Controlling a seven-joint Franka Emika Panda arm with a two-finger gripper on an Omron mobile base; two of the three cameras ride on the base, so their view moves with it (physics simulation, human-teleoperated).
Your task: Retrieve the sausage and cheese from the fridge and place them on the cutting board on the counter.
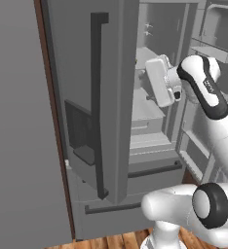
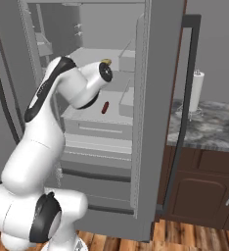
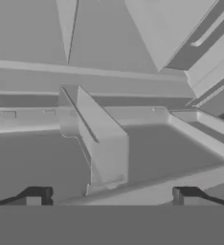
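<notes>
The grey fridge [image 2: 160, 98] stands with its doors open. The sausage [image 2: 105, 107], a small dark red-brown cylinder, lies on a middle shelf just right of my arm's wrist. A tiny yellow bit [image 2: 105, 61], perhaps the cheese, peeks above the wrist on a higher shelf. My white hand [image 1: 159, 81] reaches into the fridge at shelf height. In the hand view my gripper [image 3: 112, 198] is open, its dark fingertips [image 3: 37, 196] wide apart with nothing between them, facing grey shelves and bins. The cutting board is out of view.
The open left door [image 1: 72, 73] with its long dark handle [image 1: 97, 97] stands close to my arm's left. The marbled counter [image 2: 209, 127] over dark cabinets lies right of the fridge, with a paper towel roll [image 2: 197, 90] on it.
</notes>
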